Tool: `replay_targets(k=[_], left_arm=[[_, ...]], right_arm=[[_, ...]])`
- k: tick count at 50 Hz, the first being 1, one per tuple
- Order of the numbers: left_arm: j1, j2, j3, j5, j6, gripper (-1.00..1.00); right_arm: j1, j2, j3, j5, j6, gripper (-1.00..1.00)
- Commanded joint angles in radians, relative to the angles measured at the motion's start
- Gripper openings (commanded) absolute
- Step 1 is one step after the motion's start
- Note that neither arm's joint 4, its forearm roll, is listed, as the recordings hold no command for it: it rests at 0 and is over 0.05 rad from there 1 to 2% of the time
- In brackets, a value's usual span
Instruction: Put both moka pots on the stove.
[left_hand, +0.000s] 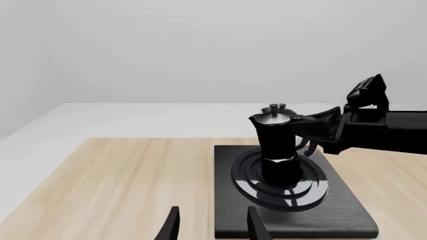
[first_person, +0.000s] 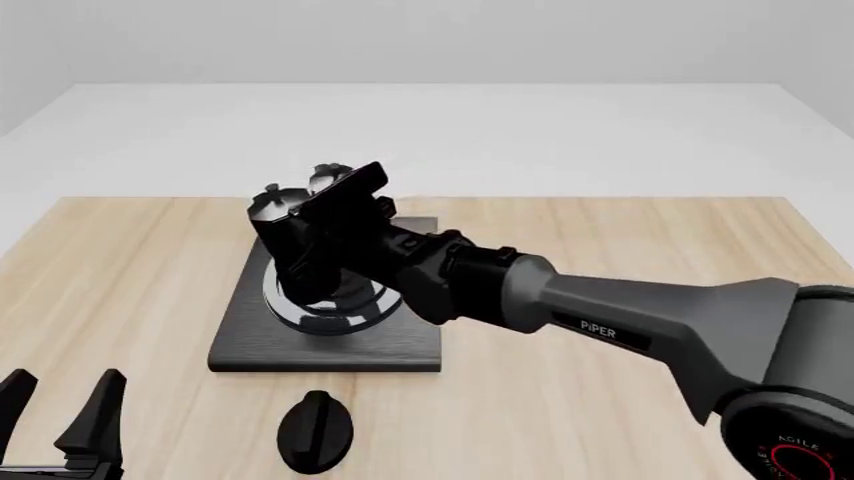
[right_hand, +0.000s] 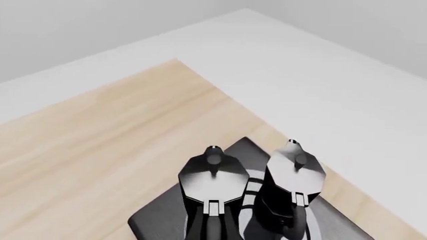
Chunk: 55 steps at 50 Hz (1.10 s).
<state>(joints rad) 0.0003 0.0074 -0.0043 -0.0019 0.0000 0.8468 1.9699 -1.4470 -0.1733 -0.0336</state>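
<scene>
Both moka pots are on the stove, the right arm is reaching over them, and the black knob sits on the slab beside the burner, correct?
Not quite. The black knob is not on the slab: the front view shows it lying on the wooden table, in front of the stove. Also, only one moka pot stands on the burner, with the right arm reaching over it and holding the other, tilted, just above the burner.

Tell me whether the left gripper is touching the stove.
Apart. In the front view the left gripper sits near the table's near-left corner, with bare wood between it and the stove.
</scene>
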Motion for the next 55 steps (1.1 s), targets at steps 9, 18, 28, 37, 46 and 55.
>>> replay_targets(k=[9, 18, 28, 37, 46, 55], left_arm=[[0.000, 0.000, 0.000, 0.000, 0.000, 1.00], [0.000, 0.000, 0.000, 0.000, 0.000, 1.00], [0.000, 0.000, 0.000, 0.000, 0.000, 1.00], [0.000, 0.000, 0.000, 0.000, 0.000, 1.00], [0.000, 0.000, 0.000, 0.000, 0.000, 1.00], [0.000, 0.000, 0.000, 0.000, 0.000, 1.00]], right_arm=[[-0.008, 0.037, -0.071, 0.007, 0.013, -1.00], [-0.018, 0.050, -0.059, -0.007, 0.026, -1.00], [-0.029, 0.059, -0.052, -0.011, 0.031, -1.00], [-0.026, 0.070, -0.043, -0.018, 0.035, -1.00], [-0.025, 0.083, -0.030, -0.025, 0.046, -1.00], [-0.027, 0.085, -0.004, -0.035, 0.047, -1.00]])
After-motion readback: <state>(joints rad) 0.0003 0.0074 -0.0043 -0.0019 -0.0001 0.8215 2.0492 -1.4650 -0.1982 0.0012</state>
